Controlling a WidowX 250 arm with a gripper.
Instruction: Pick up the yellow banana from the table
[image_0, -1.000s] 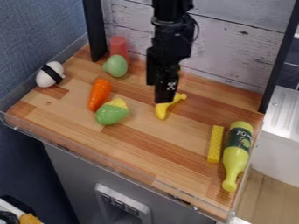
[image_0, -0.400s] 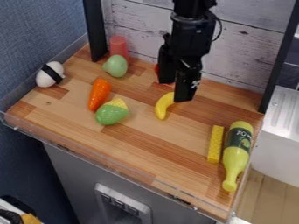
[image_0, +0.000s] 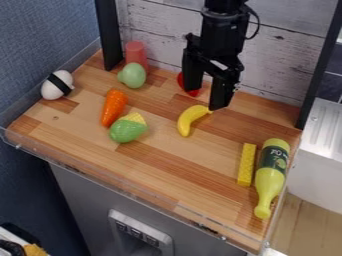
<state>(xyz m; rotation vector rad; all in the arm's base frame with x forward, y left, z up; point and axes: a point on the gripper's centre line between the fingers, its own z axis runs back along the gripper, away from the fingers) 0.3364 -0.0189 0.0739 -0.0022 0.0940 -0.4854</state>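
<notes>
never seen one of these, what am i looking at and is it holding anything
A black robot arm enters at the top. Its two-finger gripper is open, holding nothing I can see, one fingertip beside the stem of a yellow toy banana. One fixed camera, looking down at a slant, took every picture. Also on the wooden surface: orange toy carrot, green-and-yellow toy, pale green toy, red cylinder, black-banded white toy, yellow block, yellow-green plastic-looking bottle, and a partly hidden red object.

wood-block tabletop (image_0: 167, 162), banana (image_0: 188, 118), carrot (image_0: 113, 107), corn (image_0: 127, 131), bottle (image_0: 270, 177)
</notes>
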